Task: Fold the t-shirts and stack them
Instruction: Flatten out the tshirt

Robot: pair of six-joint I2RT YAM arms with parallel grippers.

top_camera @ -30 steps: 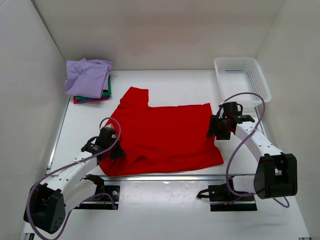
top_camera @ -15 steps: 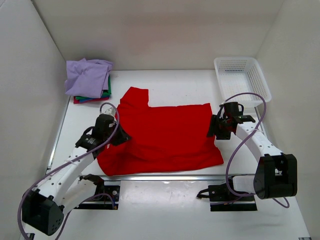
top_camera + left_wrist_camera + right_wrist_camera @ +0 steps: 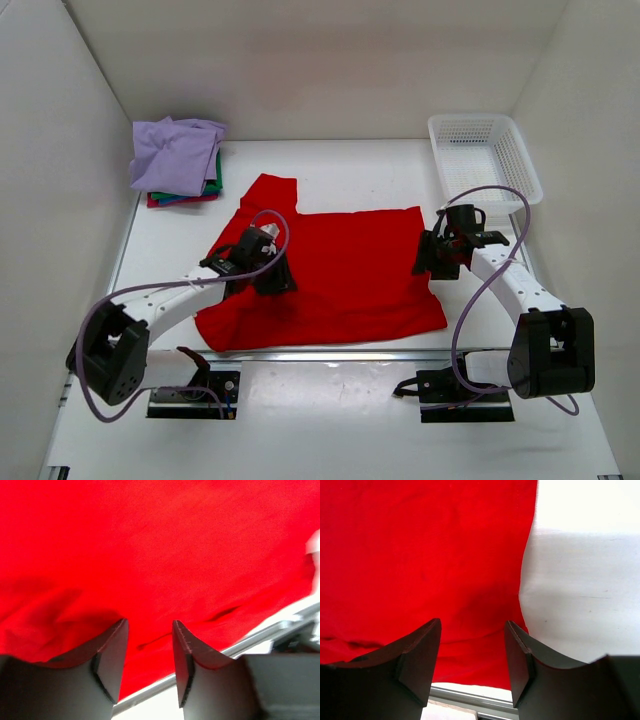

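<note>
Bright red cloth t-shirt [image 3: 340, 275] lies flat on white bench [image 3: 340, 175]. Left jaws, right jaws: apart, holding nothing. Advise pinching one edge cleanly and folding without bunching.

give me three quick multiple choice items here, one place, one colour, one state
1. Where does the folded stack sit? A far left corner of the table B near right corner C centre
2. What colour is its top shirt? A green B lavender C white
3. How is the left gripper? A shut on a sleeve B open over the red shirt C shut, empty
Key: 1 A, it lies by the far left wall; 2 B, lavender covers the pile; 3 B, fingers apart, red cloth beyond.
</note>
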